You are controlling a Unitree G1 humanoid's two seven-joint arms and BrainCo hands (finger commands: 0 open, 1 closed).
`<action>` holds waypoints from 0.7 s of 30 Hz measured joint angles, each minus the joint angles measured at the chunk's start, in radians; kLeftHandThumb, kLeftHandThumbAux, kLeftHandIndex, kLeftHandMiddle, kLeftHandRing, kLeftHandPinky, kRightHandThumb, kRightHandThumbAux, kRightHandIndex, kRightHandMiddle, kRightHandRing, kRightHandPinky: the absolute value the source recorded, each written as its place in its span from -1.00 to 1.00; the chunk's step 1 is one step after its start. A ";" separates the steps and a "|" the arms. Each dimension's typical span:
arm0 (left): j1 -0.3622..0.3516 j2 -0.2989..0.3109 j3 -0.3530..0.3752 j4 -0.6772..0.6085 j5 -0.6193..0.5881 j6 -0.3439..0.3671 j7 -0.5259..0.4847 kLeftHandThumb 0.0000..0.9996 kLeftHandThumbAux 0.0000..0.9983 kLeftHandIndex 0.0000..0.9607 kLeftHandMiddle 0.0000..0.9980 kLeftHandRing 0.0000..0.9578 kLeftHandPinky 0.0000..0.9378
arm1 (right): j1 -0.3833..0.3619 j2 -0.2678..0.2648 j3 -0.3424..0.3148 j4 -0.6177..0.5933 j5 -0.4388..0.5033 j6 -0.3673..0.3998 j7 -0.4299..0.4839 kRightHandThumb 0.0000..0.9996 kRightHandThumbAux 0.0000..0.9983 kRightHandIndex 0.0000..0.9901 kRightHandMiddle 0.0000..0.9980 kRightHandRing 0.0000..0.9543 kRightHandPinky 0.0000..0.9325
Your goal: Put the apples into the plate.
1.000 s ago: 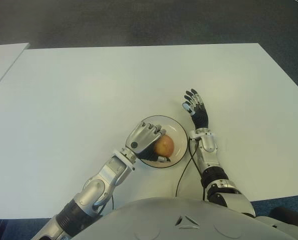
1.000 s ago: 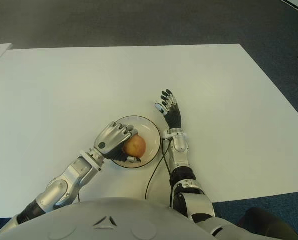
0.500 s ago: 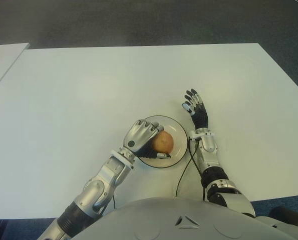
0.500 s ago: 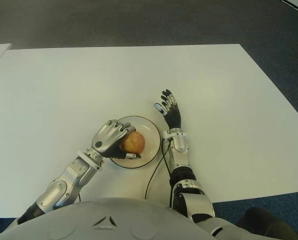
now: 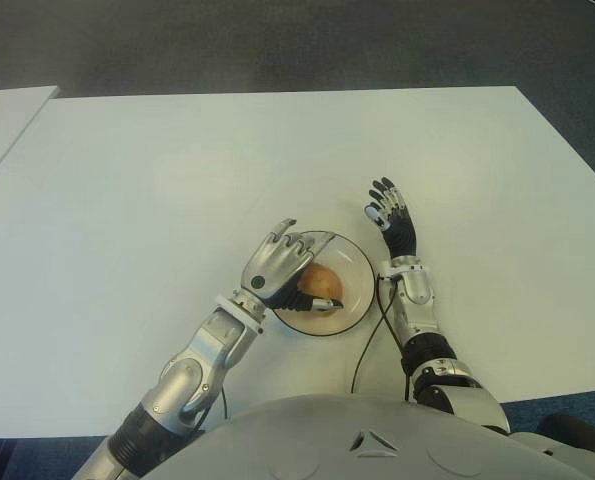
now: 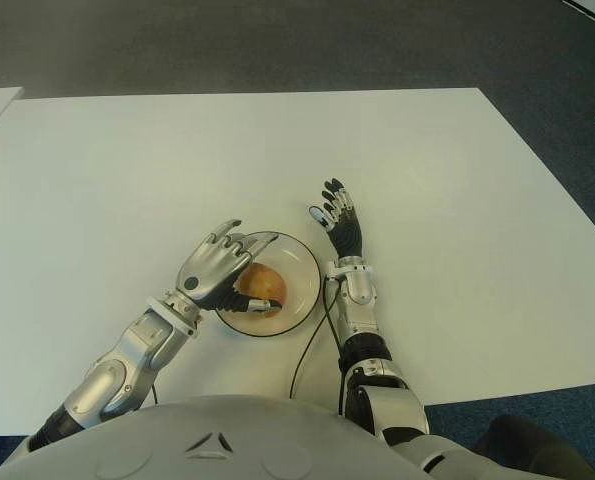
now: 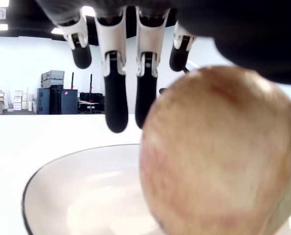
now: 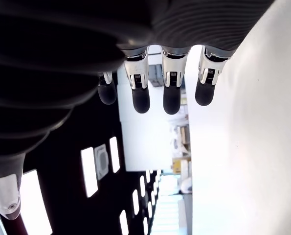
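The apple point(image 5: 321, 283) sits in the plate point(image 5: 358, 262) — release step. The left hand point(image 5: 277, 268) hovers over it, fingers spread, holding nothing; next it should lift clear. The right hand point(image 5: 392, 220), open, shows right of the plate.

The apple point(image 5: 321, 283) is partly covered in the eye views by the left hand point(image 5: 274, 268) raised over it, and only its side away from the palm is seen. The part of the plate point(image 5: 359, 262) under that hand is hidden. In the left wrist view the apple is cut off by the picture's edge, and whether the thumb touches it cannot be told.
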 measured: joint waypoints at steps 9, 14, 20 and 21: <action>0.000 0.000 0.017 -0.017 -0.004 -0.001 0.000 -0.76 -0.62 -1.00 -1.00 -1.00 -1.00 | -0.001 0.002 -0.009 0.000 0.018 -0.001 0.030 -0.66 0.06 -0.89 -0.76 -0.78 -0.78; 0.000 -0.001 0.031 -0.019 -0.004 0.000 0.000 -0.74 -0.61 -1.00 -1.00 -1.00 -1.00 | -0.002 0.003 -0.016 0.000 0.025 -0.002 0.040 -0.64 0.06 -0.88 -0.76 -0.77 -0.75; 0.000 -0.008 0.034 -0.020 -0.003 0.000 -0.013 -0.72 -0.58 -1.00 -1.00 -1.00 -1.00 | -0.003 0.005 -0.022 0.000 0.028 -0.002 0.054 -0.62 0.07 -0.88 -0.77 -0.77 -0.73; 0.000 -0.009 0.034 -0.020 -0.003 0.000 -0.015 -0.72 -0.58 -1.00 -1.00 -1.00 -1.00 | -0.003 0.005 -0.023 0.000 0.028 -0.002 0.056 -0.61 0.07 -0.88 -0.77 -0.77 -0.73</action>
